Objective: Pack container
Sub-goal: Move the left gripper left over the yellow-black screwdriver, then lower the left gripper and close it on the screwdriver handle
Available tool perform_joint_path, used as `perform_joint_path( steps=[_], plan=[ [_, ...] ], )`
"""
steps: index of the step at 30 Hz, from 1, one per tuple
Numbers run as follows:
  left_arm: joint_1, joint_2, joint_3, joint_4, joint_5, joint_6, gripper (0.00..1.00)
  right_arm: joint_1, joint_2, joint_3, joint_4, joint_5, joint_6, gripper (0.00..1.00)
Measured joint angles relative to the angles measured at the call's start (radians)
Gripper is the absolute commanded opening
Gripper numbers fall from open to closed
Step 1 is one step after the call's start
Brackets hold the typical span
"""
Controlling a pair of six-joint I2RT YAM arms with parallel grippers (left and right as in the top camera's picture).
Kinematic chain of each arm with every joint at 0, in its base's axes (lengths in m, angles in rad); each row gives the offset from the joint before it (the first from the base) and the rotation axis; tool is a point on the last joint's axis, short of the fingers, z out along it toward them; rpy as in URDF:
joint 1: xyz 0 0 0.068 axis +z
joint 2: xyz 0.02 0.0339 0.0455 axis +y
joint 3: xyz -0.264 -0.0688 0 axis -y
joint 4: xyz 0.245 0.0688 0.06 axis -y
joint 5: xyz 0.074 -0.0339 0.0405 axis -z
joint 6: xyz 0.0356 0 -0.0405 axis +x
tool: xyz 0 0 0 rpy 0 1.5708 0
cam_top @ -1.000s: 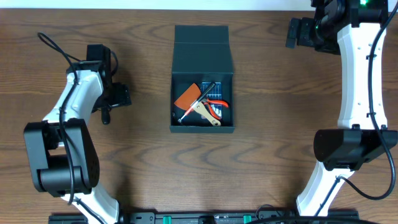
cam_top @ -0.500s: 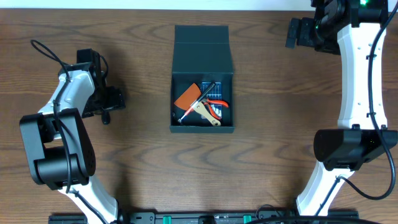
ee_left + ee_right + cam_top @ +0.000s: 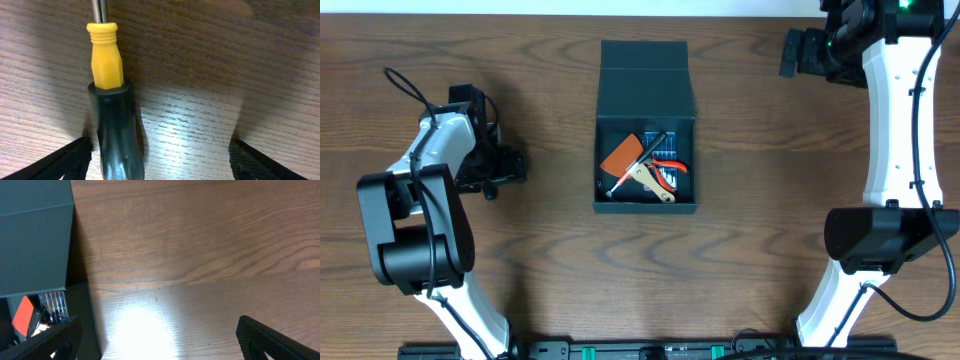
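The dark teal-green, roughly square rigid container (image 3: 646, 207) sits mid-counter, nearer the far edge than the near one. Its hinged flap lid (image 3: 645, 80) is thrown open toward the far edge. Inside is a jumble of small tools, among them a flat orange piece (image 3: 620, 155) and something red-handled (image 3: 670, 180). The left arm (image 3: 445, 150) is low near the left edge of the wooden counter (image 3: 770, 250), well apart from the container. Its jaws are spread wide around a yellow-and-black-handled screwdriver (image 3: 112, 115) lying on the wood, the handle close to one fingertip but not pinched. The right arm (image 3: 895, 100) hangs by the far right corner with its jaws equally spread and nothing between them. The container looks stiff and smooth-walled, probably light apart from its contents, so it would likely slide if nudged. The best hold seems to be pinching a side wall at the rim. For the lid, take the free edge of the flap, which should swing easily on its hinge.
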Motion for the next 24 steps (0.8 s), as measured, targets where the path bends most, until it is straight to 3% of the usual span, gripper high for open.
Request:
perform_joint_path(
  steps=[12,15,20,24],
  plan=[
    [0.000,0.000,0.000,0.000,0.002,0.026,0.87,0.000,0.000,0.000,0.000,0.000,0.000,0.99],
    [0.001,0.000,0.000,0.000,0.002,0.026,0.81,0.000,0.000,0.000,0.000,0.000,0.000,0.99],
    [0.008,0.000,0.000,0.000,0.002,0.029,0.81,0.000,0.000,0.000,0.000,0.000,0.000,0.99],
    [0.018,0.000,0.000,0.000,0.002,0.027,0.60,0.000,0.000,0.000,0.000,0.000,0.000,0.99]
  ],
)
